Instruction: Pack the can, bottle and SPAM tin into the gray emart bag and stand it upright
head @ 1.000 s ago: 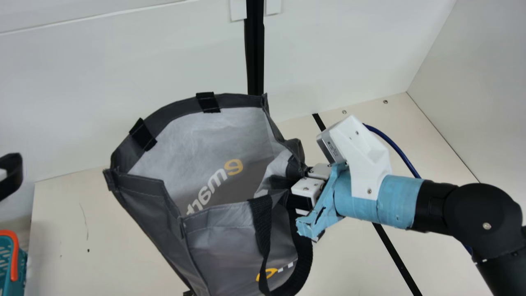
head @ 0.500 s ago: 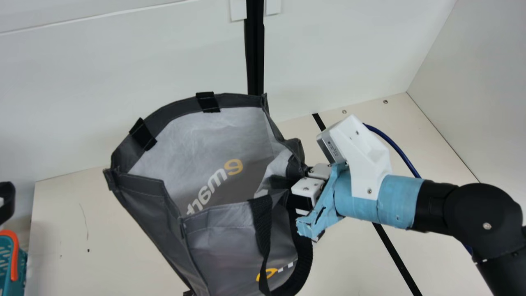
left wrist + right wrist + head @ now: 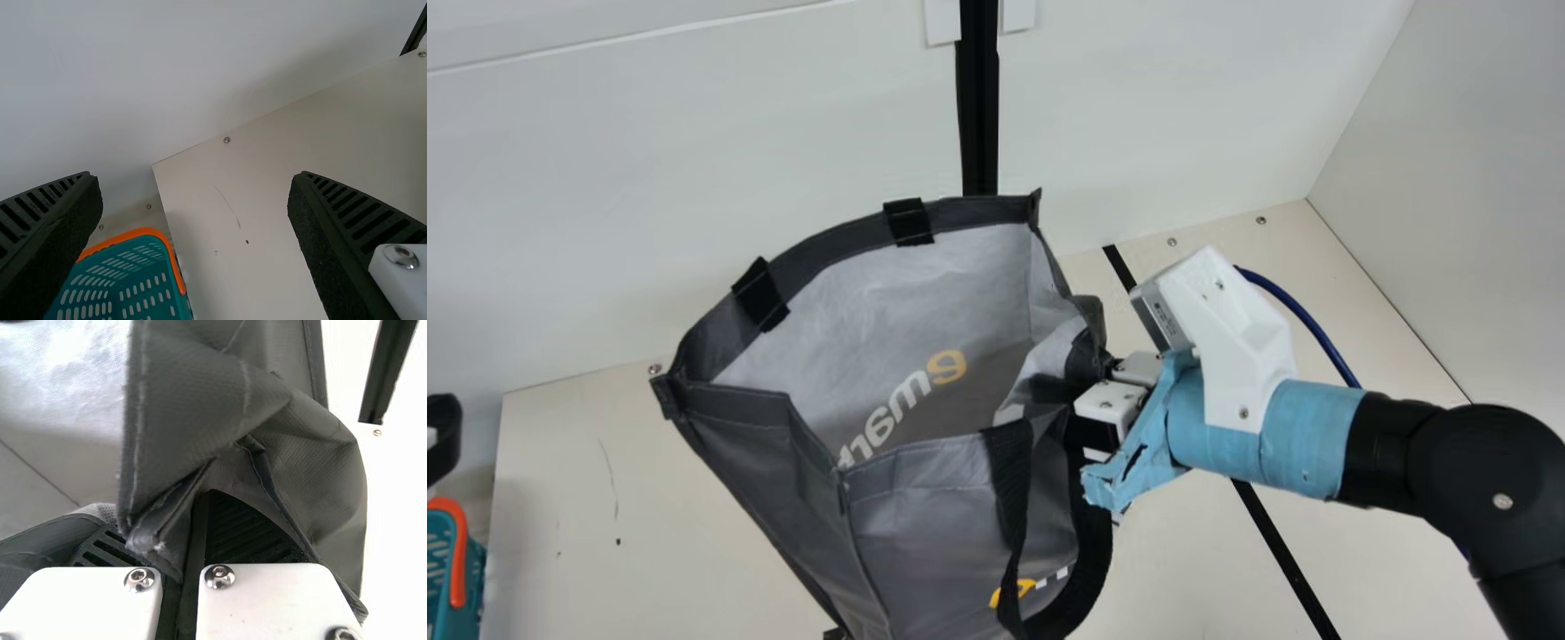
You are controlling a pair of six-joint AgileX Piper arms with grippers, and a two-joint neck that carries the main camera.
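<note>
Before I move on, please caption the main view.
Right claw pinching the side of an open gray emart bag, teal basket far left.

There is one gray emart bag (image 3: 943, 533). Left of the bag, there is one teal basket (image 3: 438, 596).
</note>
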